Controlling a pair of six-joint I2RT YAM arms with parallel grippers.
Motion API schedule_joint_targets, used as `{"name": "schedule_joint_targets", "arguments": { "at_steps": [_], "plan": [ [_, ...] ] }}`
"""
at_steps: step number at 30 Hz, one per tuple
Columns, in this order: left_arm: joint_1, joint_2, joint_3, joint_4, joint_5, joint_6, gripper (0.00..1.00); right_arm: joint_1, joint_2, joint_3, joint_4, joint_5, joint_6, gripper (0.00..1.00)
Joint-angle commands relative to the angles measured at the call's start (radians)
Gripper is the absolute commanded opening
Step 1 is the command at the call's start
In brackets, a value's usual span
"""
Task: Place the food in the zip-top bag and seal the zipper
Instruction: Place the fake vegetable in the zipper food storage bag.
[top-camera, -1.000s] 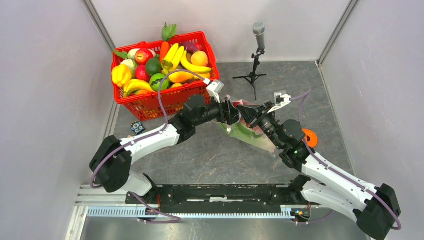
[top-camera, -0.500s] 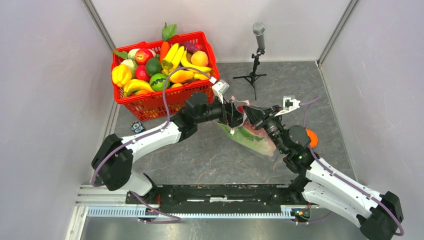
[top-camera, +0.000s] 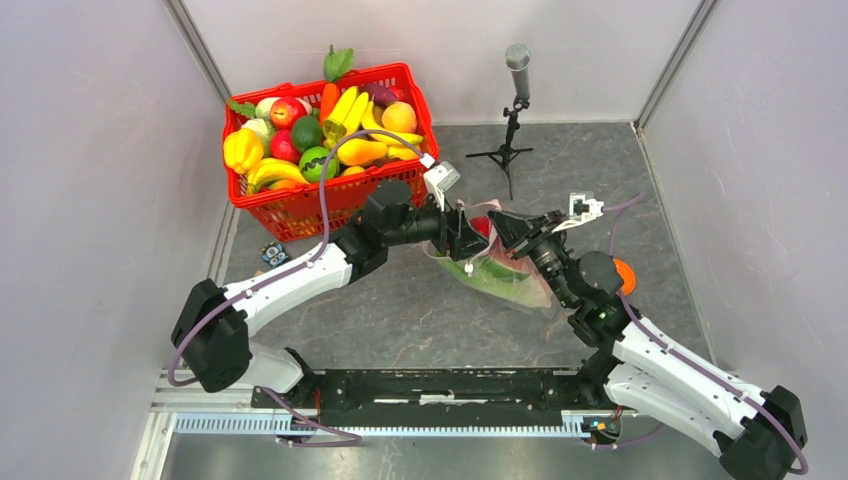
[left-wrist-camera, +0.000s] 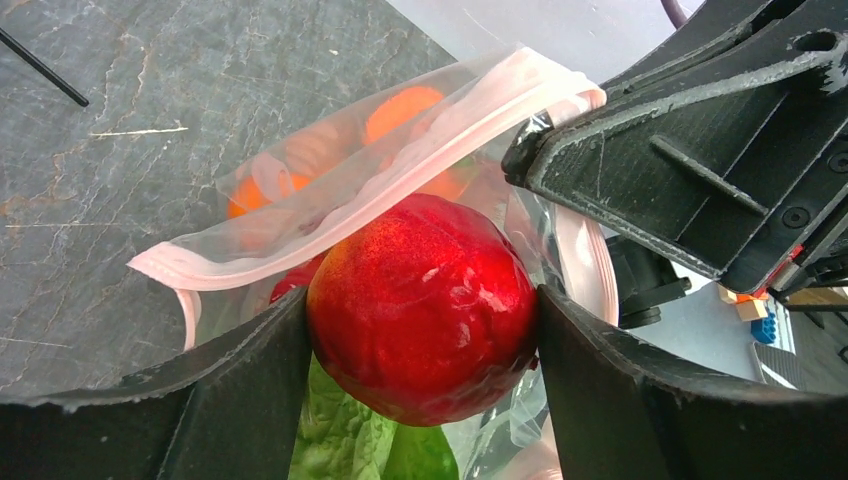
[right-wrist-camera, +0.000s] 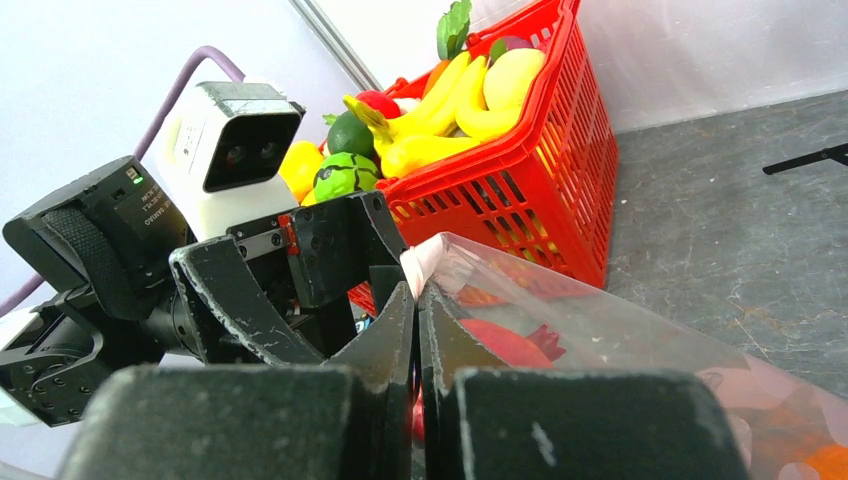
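Observation:
My left gripper (left-wrist-camera: 425, 340) is wide open around a small red fruit (left-wrist-camera: 425, 305) and holds it at the open mouth of the clear zip-top bag (left-wrist-camera: 330, 190), just under its pink zipper strip (left-wrist-camera: 400, 165). Green cabbage (left-wrist-camera: 345, 440) and an orange (left-wrist-camera: 400, 105) show inside the bag. My right gripper (right-wrist-camera: 417, 300) is shut on the bag's upper rim (right-wrist-camera: 425, 262) and lifts it. In the top view the bag (top-camera: 505, 275) lies mid-table with both grippers, left (top-camera: 468, 228) and right (top-camera: 503, 228), meeting at its mouth.
A red mesh basket (top-camera: 300, 205) full of toy fruit stands at the back left, close behind my left arm; it also shows in the right wrist view (right-wrist-camera: 530, 180). A microphone on a small tripod (top-camera: 515, 110) stands at the back. An orange disc (top-camera: 624, 275) lies by my right arm.
My left gripper has moved a little toward the front at the bag's mouth with the red fruit. My right gripper has shifted right, holding the bag's rim up.

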Motion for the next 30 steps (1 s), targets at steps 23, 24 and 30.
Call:
{"name": "schedule_joint_targets", "arguments": {
  "at_steps": [23, 24, 30],
  "plan": [
    [-0.015, -0.059, 0.059, -0.076, 0.049, 0.065, 0.80, -0.006, 0.019, 0.023, 0.046, -0.028, 0.000, 0.03],
    [-0.015, -0.062, 0.062, -0.089, 0.045, 0.069, 0.74, -0.007, 0.021, 0.025, 0.046, -0.031, -0.002, 0.03],
    [-0.016, -0.038, 0.075, -0.085, 0.037, 0.061, 0.43, -0.009, 0.024, 0.022, 0.060, -0.039, 0.002, 0.03]
  ]
}}
